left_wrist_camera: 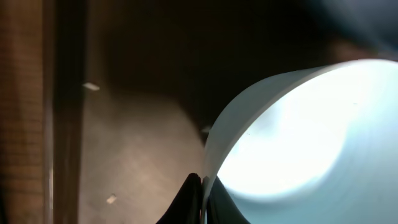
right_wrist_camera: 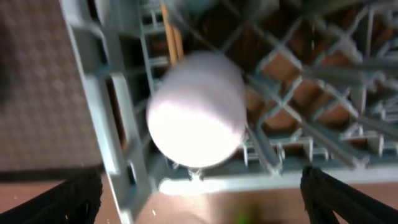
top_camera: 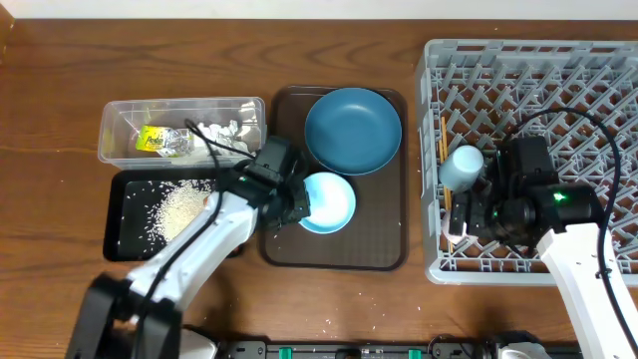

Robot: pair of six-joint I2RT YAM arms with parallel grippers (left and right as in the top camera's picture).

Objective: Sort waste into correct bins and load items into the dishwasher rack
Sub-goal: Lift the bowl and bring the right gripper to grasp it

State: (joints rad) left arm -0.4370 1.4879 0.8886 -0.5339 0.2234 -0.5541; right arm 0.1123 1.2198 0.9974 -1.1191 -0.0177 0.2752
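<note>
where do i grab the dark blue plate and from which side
Pinch the raised rim of the dark-blue plate from above, one finger inside, one outside. It lies flat, open side up, so only the rim offers an edge. Probably come at the edge facing the dishwasher rack, away from the light-blue bowl.

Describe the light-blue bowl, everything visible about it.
The bowl is small, round and light blue, smooth and glossy like plastic or glazed ceramic, with a thin rim and an inside that looks empty. It is open side up over the brown tray, right by the dark-blue plate; whether the two touch is unclear. The left gripper pinches its left rim, one finger inside and one outside. Whether it rests on the tray or is lifted cannot be told.
</note>
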